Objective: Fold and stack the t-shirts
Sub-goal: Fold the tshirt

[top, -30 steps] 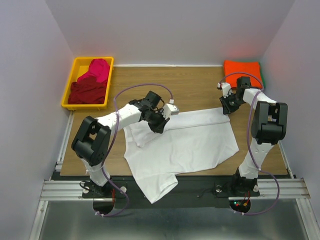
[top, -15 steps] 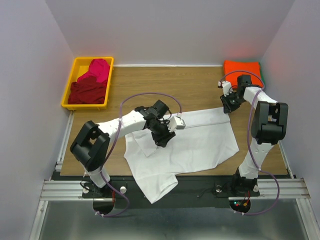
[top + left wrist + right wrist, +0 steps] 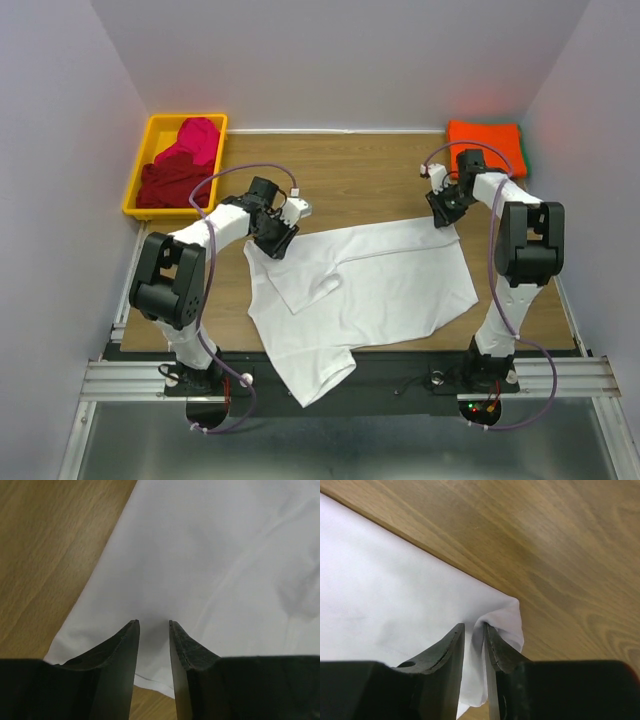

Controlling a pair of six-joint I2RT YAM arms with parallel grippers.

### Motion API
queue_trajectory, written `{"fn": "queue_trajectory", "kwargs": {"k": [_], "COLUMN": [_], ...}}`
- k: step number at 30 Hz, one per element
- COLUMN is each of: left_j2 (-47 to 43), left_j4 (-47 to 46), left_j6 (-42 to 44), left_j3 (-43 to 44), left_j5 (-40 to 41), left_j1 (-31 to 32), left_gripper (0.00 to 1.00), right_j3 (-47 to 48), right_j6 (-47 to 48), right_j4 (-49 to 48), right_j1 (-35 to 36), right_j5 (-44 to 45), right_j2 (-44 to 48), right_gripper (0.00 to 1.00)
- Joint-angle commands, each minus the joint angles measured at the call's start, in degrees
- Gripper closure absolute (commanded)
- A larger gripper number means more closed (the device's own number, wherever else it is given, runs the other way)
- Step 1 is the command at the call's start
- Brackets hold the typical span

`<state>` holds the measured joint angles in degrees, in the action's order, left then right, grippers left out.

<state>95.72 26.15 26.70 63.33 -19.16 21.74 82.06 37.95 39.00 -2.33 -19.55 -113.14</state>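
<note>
A white t-shirt (image 3: 390, 280) lies spread over the middle of the table, its lower left part hanging over the near edge. My left gripper (image 3: 272, 240) stands open at the shirt's far left corner. In the left wrist view its fingers (image 3: 153, 623) are apart over the white cloth (image 3: 210, 555) with nothing clamped. My right gripper (image 3: 443, 212) is at the far right corner. In the right wrist view it (image 3: 474, 626) is shut on a pinched fold of the white shirt (image 3: 385, 585). An orange t-shirt (image 3: 485, 135) lies folded at the back right.
A yellow bin (image 3: 135, 180) at the back left holds a dark red t-shirt (image 3: 175, 185) and a magenta one (image 3: 195, 140). Bare wooden tabletop (image 3: 370, 180) shows behind the white shirt. Walls close in the left, right and back sides.
My left gripper let go, moved from the middle of the shirt back left to its far left corner. The shirt's left side now lies folded inward. The right gripper shifted slightly left.
</note>
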Motion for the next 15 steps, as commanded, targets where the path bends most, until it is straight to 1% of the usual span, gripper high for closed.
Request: {"fn": "queue_trajectory", "kwargs": {"k": [1, 5, 8, 10, 12, 13, 14, 15], "left_j2": [3.0, 7.5, 13.9, 16.9, 21.9, 24.8, 24.9, 27.0], "left_j4": [-0.7, -1.5, -1.3, -1.0, 0.4, 1.1, 1.7, 3.1], "left_j6": [-0.9, 0.2, 1.6, 2.0, 1.9, 1.8, 1.8, 1.9], "left_j3": [-2.2, -0.3, 5.1, 10.9, 15.7, 21.2, 23.7, 28.8], "left_j5": [4.8, 6.8, 7.8, 7.8, 7.4, 6.6, 6.6, 5.7], "left_j1": [-3.1, -6.8, -8.8, -9.7, -11.2, -11.6, -12.2, -12.9], "left_gripper": [0.6, 0.61, 0.62, 0.62, 0.62, 0.62, 0.62, 0.59], "right_j3": [-0.9, -0.5, 2.7, 6.1, 12.7, 15.2, 17.3, 21.9], "right_j6": [-0.4, -1.0, -3.7, -5.8, -7.1, -8.3, -9.0, -10.3], "right_j4": [0.4, -0.1, -1.9, -2.9, -3.1, -3.1, -3.1, -3.1], "right_j1": [0.0, 0.1, 0.1, 0.1, 0.1, 0.1, 0.1, 0.1], "right_j5": [2.9, 5.0, 7.4, 8.2, 9.1, 9.2, 9.2, 8.5], "right_j2": [-2.2, -5.1, -8.7, -11.2, -15.5, -16.9, -18.2, -19.8], "right_gripper": [0.72, 0.72, 0.72, 0.73, 0.73, 0.72, 0.72, 0.72]}}
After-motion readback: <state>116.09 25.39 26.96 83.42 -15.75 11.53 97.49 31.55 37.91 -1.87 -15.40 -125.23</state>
